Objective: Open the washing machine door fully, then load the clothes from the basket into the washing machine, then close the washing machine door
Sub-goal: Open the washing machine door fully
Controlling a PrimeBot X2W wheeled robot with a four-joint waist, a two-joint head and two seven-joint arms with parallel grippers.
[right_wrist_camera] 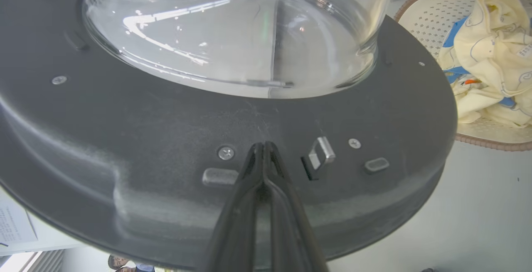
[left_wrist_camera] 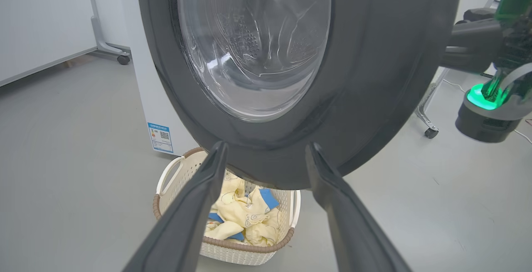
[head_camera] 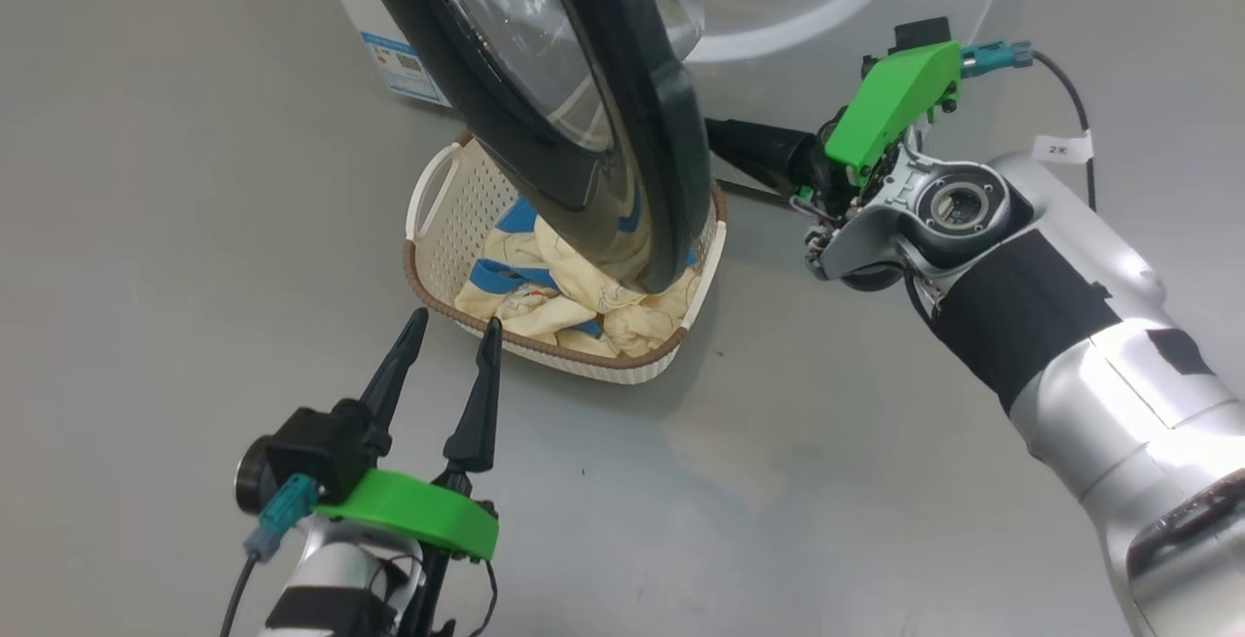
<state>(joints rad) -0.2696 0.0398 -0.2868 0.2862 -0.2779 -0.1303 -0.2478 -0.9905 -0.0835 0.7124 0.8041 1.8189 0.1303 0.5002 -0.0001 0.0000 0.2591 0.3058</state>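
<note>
Two pincers are at work. The right pincer (right_wrist_camera: 262, 145) is closed tight, its two dark fingers pressed flat together with nothing between them. Their tips sit at the inner face of the door (head_camera: 671, 131), just beside the one metal latch (right_wrist_camera: 320, 155); whether they press on the plastic cannot be told. The left pincer (head_camera: 455, 321) stands spread as wide as it goes and holds nothing. Its tips point toward the near rim of the basket (head_camera: 574, 353) without touching it. There is one door, part open and swung out from the one washing machine (head_camera: 827, 5). Its black rim hangs over the basket, and its clear glass bowl bulges toward the right pincer. There is one basket, cream with a brown rim and white handles. It sits on the grey floor (head_camera: 195, 229) close in front of the machine, near a blue sticker (head_camera: 409, 63) low on the machine's front. Inside it lies one bundle of clothes (head_camera: 574, 297), pale yellow with blue patches, partly hidden by the door's lower edge in the head view.
</note>
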